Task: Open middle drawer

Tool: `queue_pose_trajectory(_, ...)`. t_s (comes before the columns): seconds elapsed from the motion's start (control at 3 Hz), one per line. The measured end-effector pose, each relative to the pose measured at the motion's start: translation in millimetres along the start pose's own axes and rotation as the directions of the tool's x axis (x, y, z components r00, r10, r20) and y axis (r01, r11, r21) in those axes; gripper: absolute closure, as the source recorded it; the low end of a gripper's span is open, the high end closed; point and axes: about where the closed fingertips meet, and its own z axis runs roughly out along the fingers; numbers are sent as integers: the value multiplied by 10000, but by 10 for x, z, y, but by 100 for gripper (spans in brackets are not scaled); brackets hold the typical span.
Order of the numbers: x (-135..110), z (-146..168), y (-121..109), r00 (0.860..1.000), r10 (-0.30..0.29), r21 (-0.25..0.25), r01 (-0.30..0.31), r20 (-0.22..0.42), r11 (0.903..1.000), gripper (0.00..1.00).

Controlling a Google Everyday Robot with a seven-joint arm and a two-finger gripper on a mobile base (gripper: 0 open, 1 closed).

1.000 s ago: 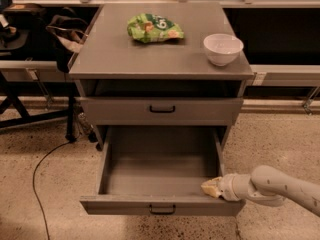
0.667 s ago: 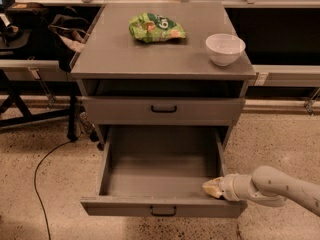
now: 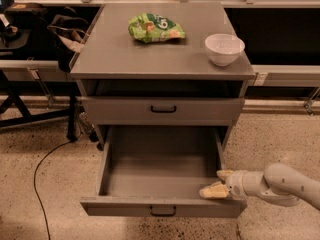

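The middle drawer (image 3: 160, 179) stands pulled far out of the grey cabinet (image 3: 162, 54). Its grey box interior is empty, and its front with a small dark loop handle (image 3: 163, 211) faces me. My gripper (image 3: 218, 183) comes in from the right on a white arm (image 3: 285, 184). It sits at the drawer's front right corner, just inside the right wall and behind the front panel. Its tan fingers (image 3: 212, 191) stand wide apart and hold nothing. The drawer above (image 3: 163, 110) is closed.
A green snack bag (image 3: 156, 27) and a white bowl (image 3: 224, 48) rest on the cabinet top. A dark stand with a bag (image 3: 65, 34) and a floor cable (image 3: 45, 169) are to the left. A speckled floor surrounds the cabinet.
The drawer stays pulled out and the gripper stays at its front right corner, shifted only slightly. The view has barely moved.
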Motion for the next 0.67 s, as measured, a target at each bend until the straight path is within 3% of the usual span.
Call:
queue_pose_trajectory(0.33,-497,-305,61,9946,-160,96,151,1030,9998,0)
queue_pose_trajectory(0.67,-499,-305,62,9945,-159,95,150,1034,9998,0)
